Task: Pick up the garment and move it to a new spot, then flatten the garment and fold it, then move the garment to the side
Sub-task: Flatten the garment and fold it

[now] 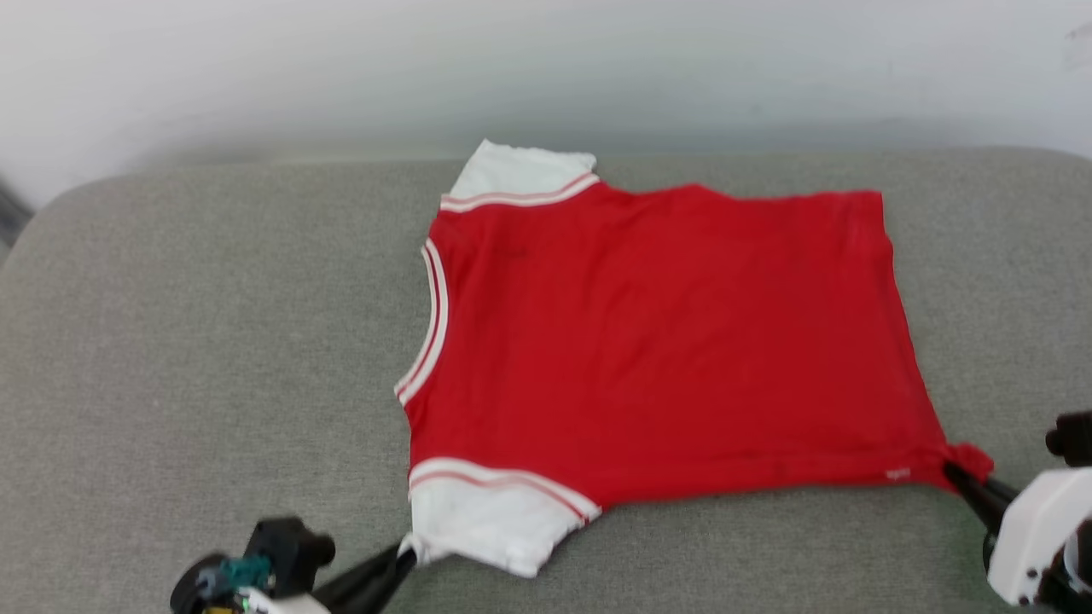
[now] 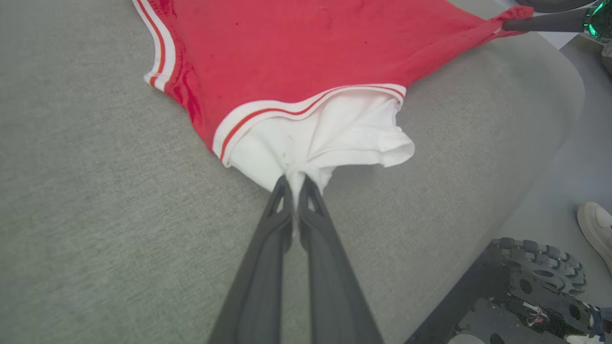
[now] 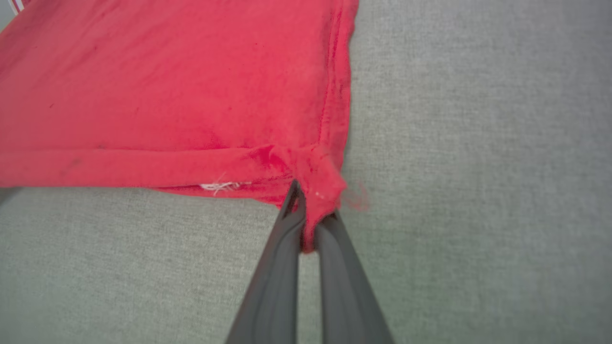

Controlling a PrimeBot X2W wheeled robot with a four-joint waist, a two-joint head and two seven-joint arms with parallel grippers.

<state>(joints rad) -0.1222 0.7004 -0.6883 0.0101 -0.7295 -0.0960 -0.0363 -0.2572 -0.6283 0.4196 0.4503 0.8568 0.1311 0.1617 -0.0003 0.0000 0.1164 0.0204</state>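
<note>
The garment [image 1: 657, 341] lies spread flat on the grey cushioned surface [image 1: 188, 341], red body up, collar to the left, a white sleeve at the far edge and another at the near edge. My left gripper [image 1: 408, 554] is shut on the tip of the near white sleeve [image 2: 325, 138], which bunches between the fingertips [image 2: 283, 188]. My right gripper [image 1: 954, 472] is shut on the near right hem corner, a red wad of cloth [image 3: 318, 191] pinched between its fingers [image 3: 291, 210]. In the left wrist view the right gripper [image 2: 507, 25] shows at the top right, holding that same corner. The garment's lettering is hidden.
The grey surface ends in a rounded near edge [image 2: 550, 143]; beyond it is the floor, with the robot's black wheeled base [image 2: 526, 286] and a person's white shoe [image 2: 595, 229]. A pale wall [image 1: 546, 68] rises behind the far edge.
</note>
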